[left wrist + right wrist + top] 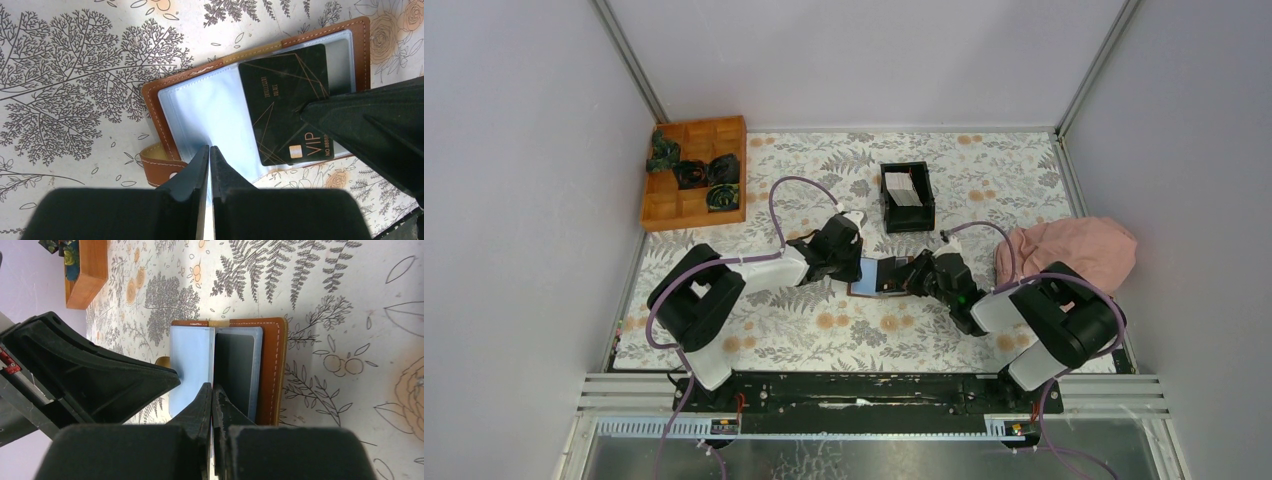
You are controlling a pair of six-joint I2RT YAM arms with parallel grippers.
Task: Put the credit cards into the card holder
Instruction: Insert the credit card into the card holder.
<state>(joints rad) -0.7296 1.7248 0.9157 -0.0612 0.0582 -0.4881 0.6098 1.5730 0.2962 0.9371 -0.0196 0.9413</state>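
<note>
Top view: the card holder (876,275) lies open on the patterned table (824,330). The left gripper (856,262) is at its left edge and the right gripper (911,275) at its right edge. Just beyond the holder stands a black box (908,226) holding white cards (904,188). An orange tray (686,205) sits well off to the holder's far left, and a pink cloth (1074,250) lies to its right.

Left wrist view: the left fingers are drawn almost together on the holder's clear sleeve, with a thin pale sliver between them. A black card (285,100) is over the holder's other half, held between the right gripper's fingers.

Right wrist view: the right fingers are pressed fully together at the card's edge beside the fold. They grip the card.
</note>
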